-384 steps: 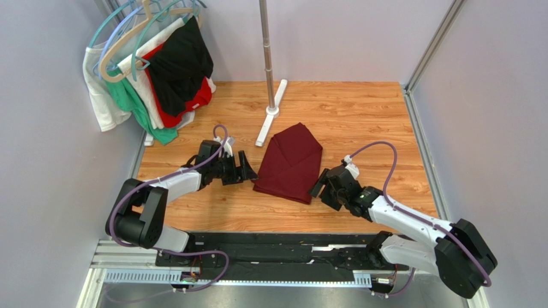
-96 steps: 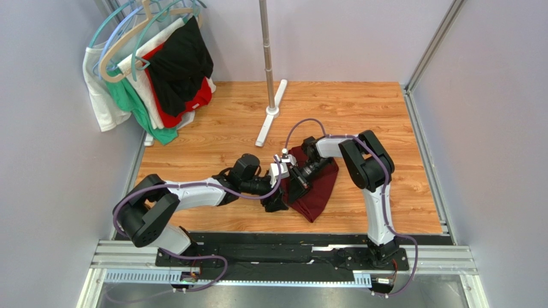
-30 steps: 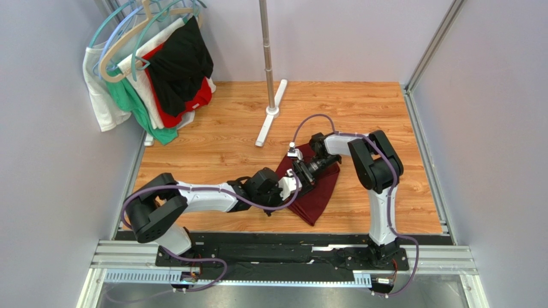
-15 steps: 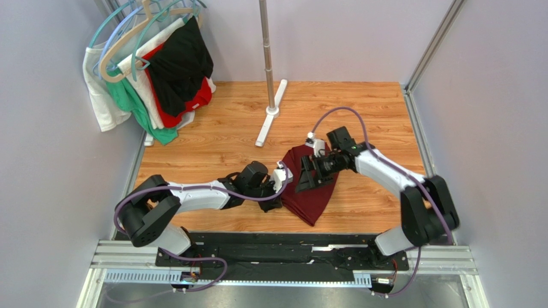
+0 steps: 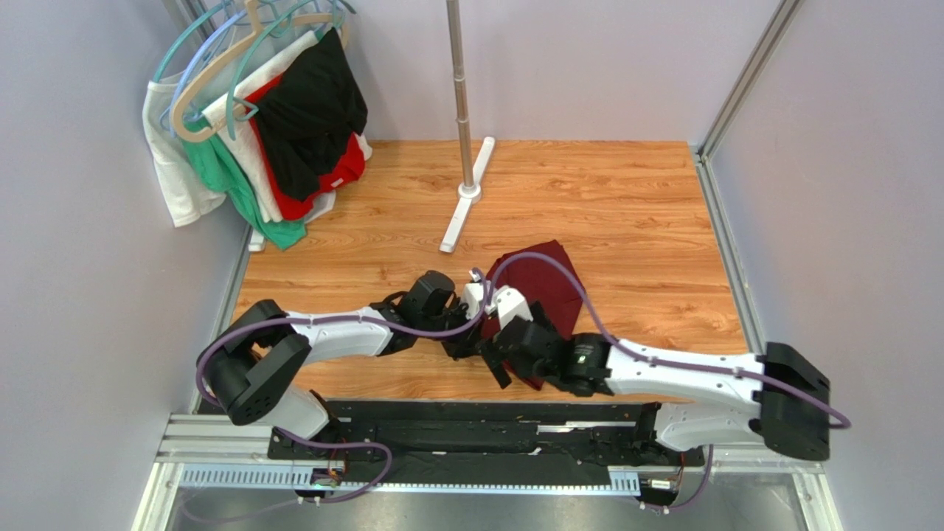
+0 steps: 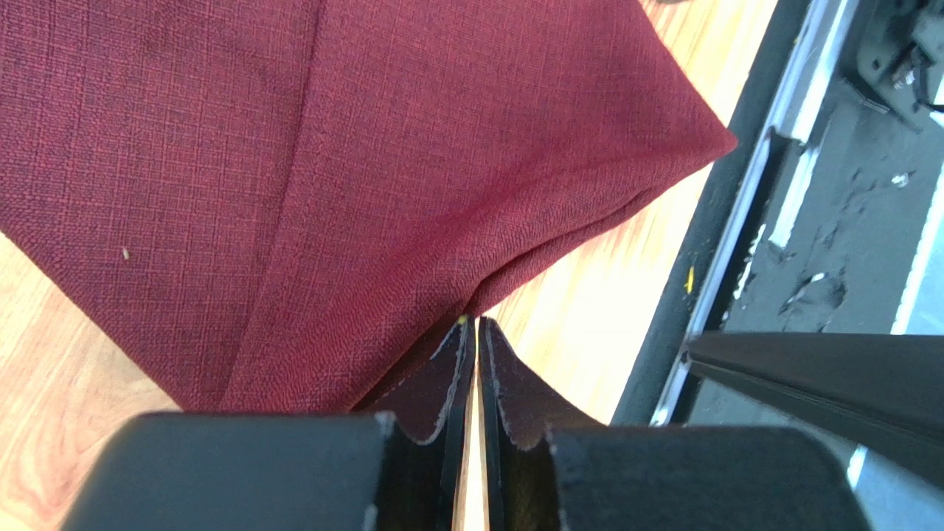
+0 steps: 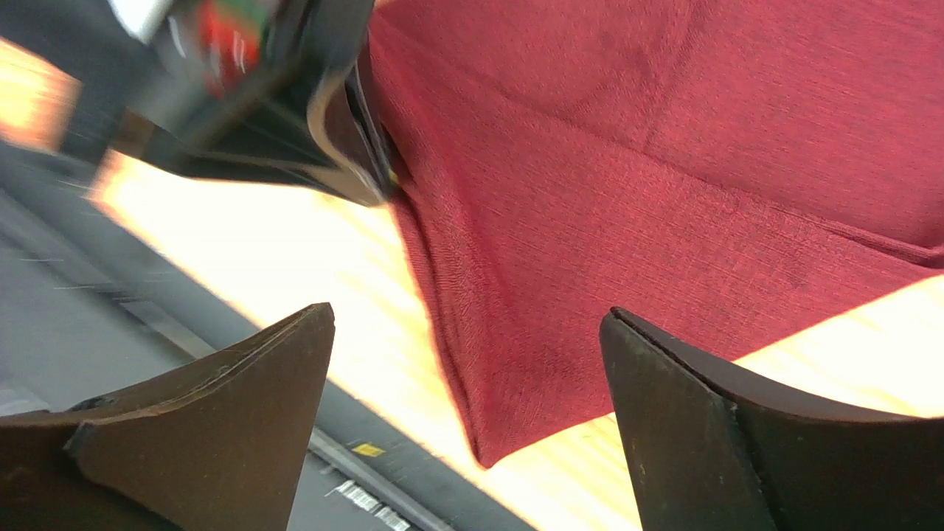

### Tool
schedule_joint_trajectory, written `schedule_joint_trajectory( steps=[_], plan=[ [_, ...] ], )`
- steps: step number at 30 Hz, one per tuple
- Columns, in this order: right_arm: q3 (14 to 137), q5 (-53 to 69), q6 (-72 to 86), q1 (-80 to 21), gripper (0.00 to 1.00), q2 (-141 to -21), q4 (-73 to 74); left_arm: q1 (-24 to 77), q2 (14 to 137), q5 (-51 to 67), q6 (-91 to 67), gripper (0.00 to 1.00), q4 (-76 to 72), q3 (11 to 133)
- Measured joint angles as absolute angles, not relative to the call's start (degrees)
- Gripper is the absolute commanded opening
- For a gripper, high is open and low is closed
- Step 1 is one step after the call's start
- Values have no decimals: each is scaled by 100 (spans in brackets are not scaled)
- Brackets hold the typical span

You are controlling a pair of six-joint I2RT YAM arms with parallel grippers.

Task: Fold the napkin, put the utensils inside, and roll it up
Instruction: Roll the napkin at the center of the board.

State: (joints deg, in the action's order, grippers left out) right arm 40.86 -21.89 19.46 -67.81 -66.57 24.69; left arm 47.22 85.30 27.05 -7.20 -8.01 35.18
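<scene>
The dark maroon napkin (image 5: 554, 282) lies folded on the wooden table, one pointed corner toward the near edge. My left gripper (image 5: 472, 334) sits low at the napkin's left near edge. In the left wrist view its jaws are almost together, a thin slit of wood showing between them, and the tips (image 6: 476, 322) touch the fold of the napkin (image 6: 332, 166). My right gripper (image 5: 498, 365) hovers over the near corner, open wide (image 7: 467, 313), with nothing between its fingers; the napkin (image 7: 665, 199) lies below. The utensils are out of view.
Garments on hangers (image 5: 266, 111) hang at the back left. A metal pole (image 5: 460, 89) on a white foot (image 5: 465, 199) stands behind the napkin. The black rail (image 5: 443, 426) runs along the near edge. Grey walls close both sides.
My right arm has swung from the far side of the napkin round to its near corner, and its jaws have opened wide. The left gripper has drawn back slightly to the left.
</scene>
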Motion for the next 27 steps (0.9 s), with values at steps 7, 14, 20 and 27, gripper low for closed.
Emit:
schedule_joint_trajectory(
  steps=[7, 14, 20, 27],
  plan=[
    [3966, -3782, 1905, -7513, 94, -7572, 2058, 4611, 8541, 2851, -781, 12, -812, 3485],
    [3721, -4504, 1966, -8149, 93, -7572, 1796, 4506, 8573, 2998, -836, 13, -827, 3476],
    [3328, -4676, 2412, -8195, 91, -6495, 1953, 4466, 8652, 3111, -899, 14, -875, 3428],
    [3284, -4718, 2283, -8331, 85, -6493, 1966, 4414, 8783, 3197, -976, 14, -816, 3430]
  ],
)
